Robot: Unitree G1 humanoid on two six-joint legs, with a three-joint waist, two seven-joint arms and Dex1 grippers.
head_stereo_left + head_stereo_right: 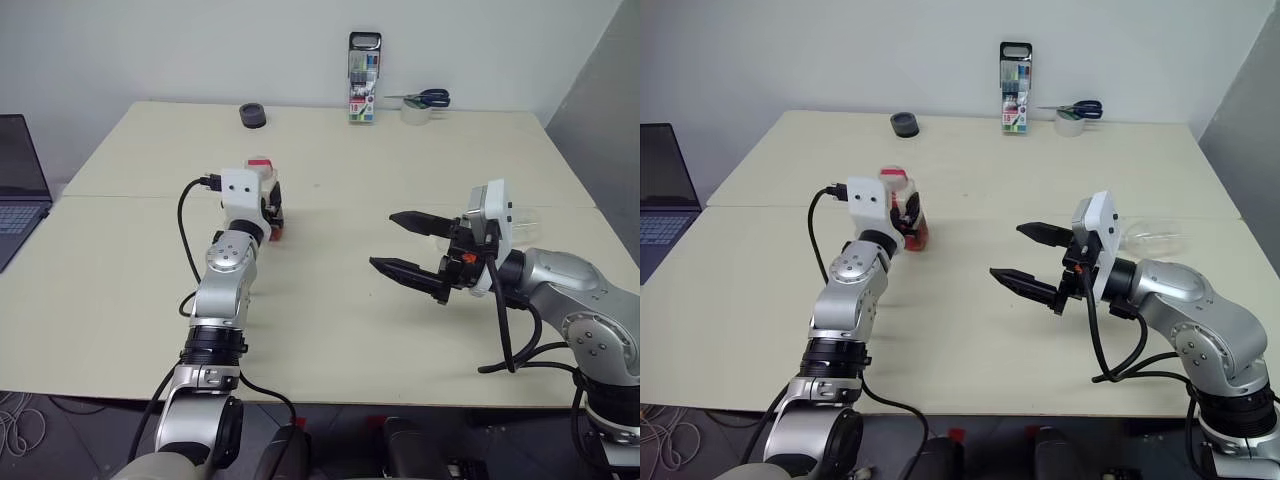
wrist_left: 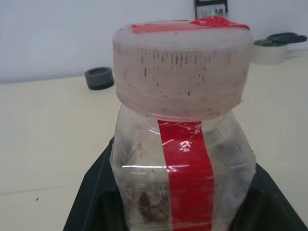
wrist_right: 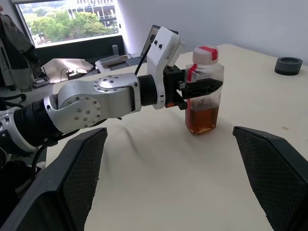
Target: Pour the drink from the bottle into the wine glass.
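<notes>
The bottle stands upright on the tabletop, on my left side, with the drink filling only its lower part. That low level matters: I judge I will have to tip it well over before anything runs out. Its cap is on, so pouring cannot begin until that comes off.

My left gripper has its fingers clamped on the bottle's body just under the cap and above the liquid line. Gripping high and level like this leaves the base free to lift and should let me swing the neck downward by rolling the wrist. The bottle's foot appears to rest on the tabletop, so nothing has been lifted.

My right gripper hangs above the tabletop, well apart from the bottle, its fingers spread wide and empty, pointing toward my left arm. Held like that it looks ready to take the cap, or to steady something.

The wine glass is over by my right arm, partly hidden behind the right wrist; it seems to lie on its side, though I cannot be sure.

At the far edge of the tabletop stand a marker case, a dark round thing, a tape roll and scissors, all out of the way.
</notes>
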